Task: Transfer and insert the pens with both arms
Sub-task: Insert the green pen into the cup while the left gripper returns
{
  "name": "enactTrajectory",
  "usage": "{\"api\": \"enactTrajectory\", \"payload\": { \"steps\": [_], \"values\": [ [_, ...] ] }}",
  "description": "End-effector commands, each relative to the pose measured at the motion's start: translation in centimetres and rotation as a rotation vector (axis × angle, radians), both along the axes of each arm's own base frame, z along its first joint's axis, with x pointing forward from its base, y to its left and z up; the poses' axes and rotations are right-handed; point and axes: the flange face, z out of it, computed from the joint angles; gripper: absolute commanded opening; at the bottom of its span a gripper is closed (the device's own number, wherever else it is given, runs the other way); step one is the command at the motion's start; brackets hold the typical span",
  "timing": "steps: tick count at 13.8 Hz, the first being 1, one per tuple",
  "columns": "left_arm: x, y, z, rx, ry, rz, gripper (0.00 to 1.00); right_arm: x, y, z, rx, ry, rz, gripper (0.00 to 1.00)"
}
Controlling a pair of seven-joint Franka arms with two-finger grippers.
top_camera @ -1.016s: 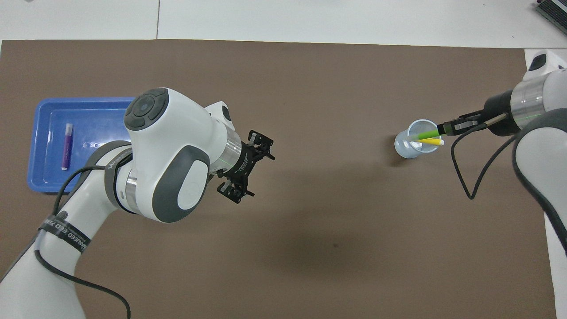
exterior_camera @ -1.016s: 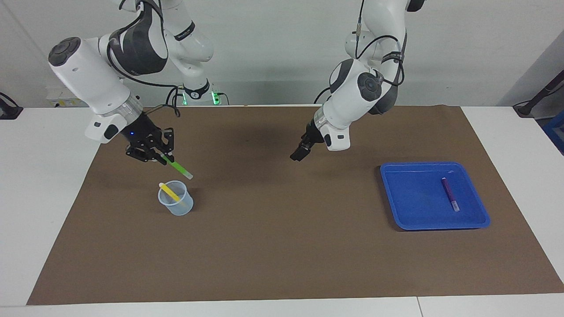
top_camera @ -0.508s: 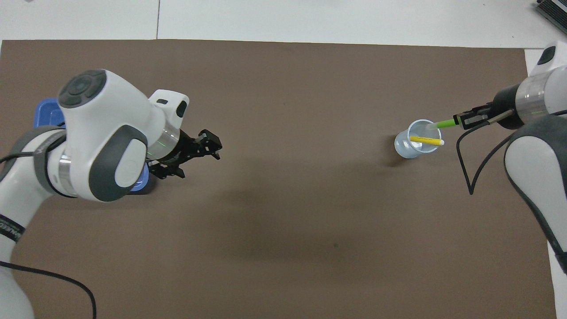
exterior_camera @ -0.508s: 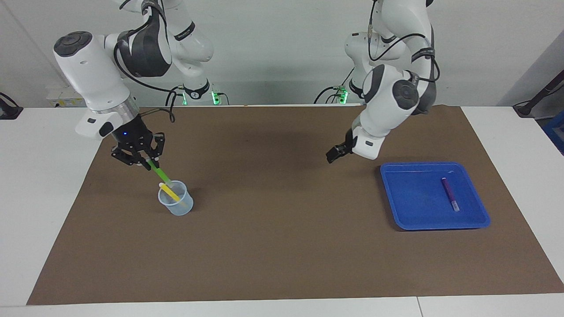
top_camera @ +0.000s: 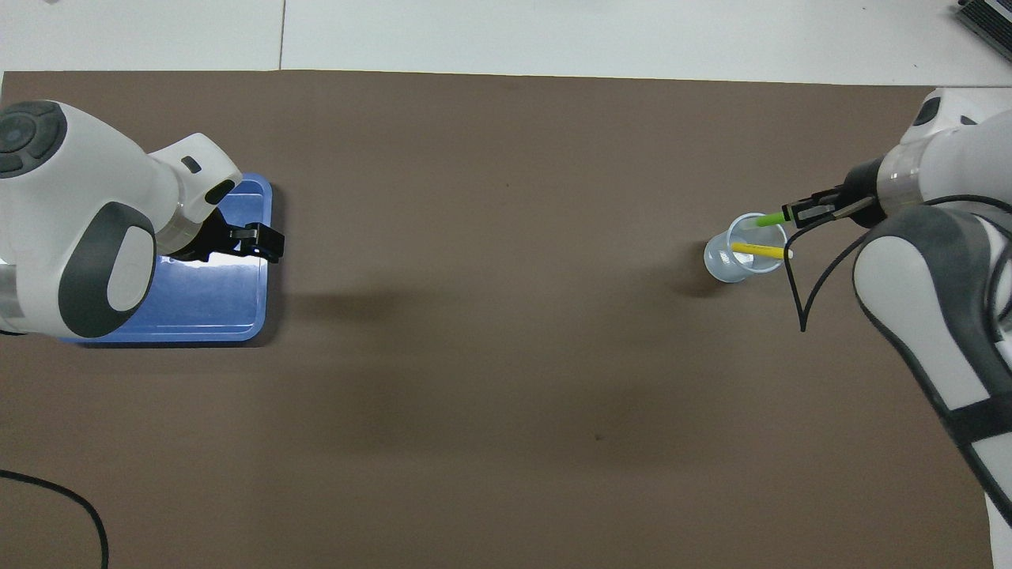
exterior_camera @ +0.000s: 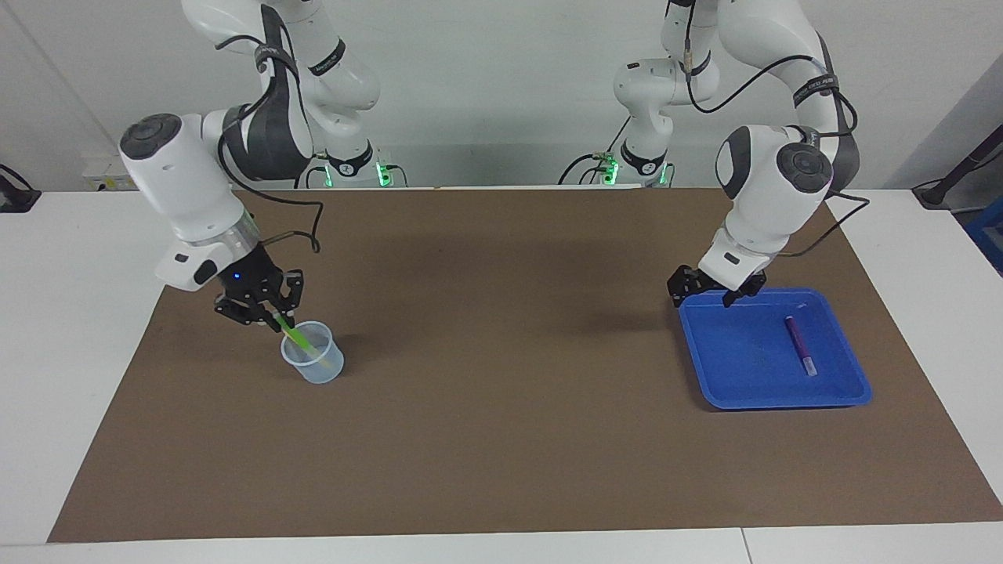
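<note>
Your brown mat [exterior_camera: 501, 439] covers most of the table; its lower half in the facing view carries nothing.

At the right of that view, your blue tray [exterior_camera: 729, 368] lies flat, with the purple pen [exterior_camera: 801, 345] lying inside it, pale end toward the bottom of the frame. At centre left, your clear cup [exterior_camera: 313, 364] stands upright on the mat. The yellow pen [top_camera: 759, 250] rests slanted inside it, best seen at the right of the overhead view.

Just above the cup in the facing view, your right gripper [exterior_camera: 276, 319] is clamped on the green pen [exterior_camera: 296, 337]. The pen slants down, its lower end inside the cup's mouth. Whether that end touches the cup cannot be told.

Your left gripper [exterior_camera: 707, 290] hangs over the upper left corner of the tray in the facing view, fingers spread wide, holding nothing. It stands well apart from the purple pen.
</note>
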Motion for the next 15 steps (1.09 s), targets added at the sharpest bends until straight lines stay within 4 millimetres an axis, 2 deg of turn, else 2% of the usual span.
{"api": "enactTrajectory", "payload": {
  "steps": [1,3,4,5,6,7,8,11,15],
  "values": [
    [1.2,5.0,-1.0,0.036,-0.06,-0.088,1.0,-0.3,0.7,-0.5,-0.013,0.006,-0.007,0.0],
    [3.3,11.7,-5.2,0.043,-0.075,-0.106,0.99,-0.4,0.7,-0.8,-0.012,0.011,-0.008,0.0],
    [4.2,13.8,-6.5,0.038,-0.069,-0.118,0.99,-0.4,0.8,-1.0,-0.013,0.011,-0.007,0.0],
    [5.0,14.6,-7.3,0.032,-0.062,-0.114,0.99,-0.4,0.7,-1.1,-0.013,0.012,-0.008,0.0],
    [5.3,15.1,-7.9,0.029,-0.064,-0.108,0.99,-0.4,0.5,-1.1,-0.013,0.013,-0.012,0.05],
    [5.4,16.3,-8.4,0.028,-0.064,-0.092,0.99,-0.5,0.4,-1.4,-0.013,0.018,-0.017,0.75],
    [5.4,17.3,-9.5,0.025,-0.054,-0.08,0.98,-0.6,0.2,-1.6,-0.013,0.018,-0.021,1.0],
    [5.2,20.1,-10.8,0.036,-0.051,-0.06,0.97,-0.6,0.2,-1.6,-0.013,0.022,-0.019,1.0],
    [4.4,21.5,-11.8,0.027,-0.031,-0.036,0.95,-1.2,-0.9,-1.3,-0.019,0.058,-0.02,1.0]
  ]
}}
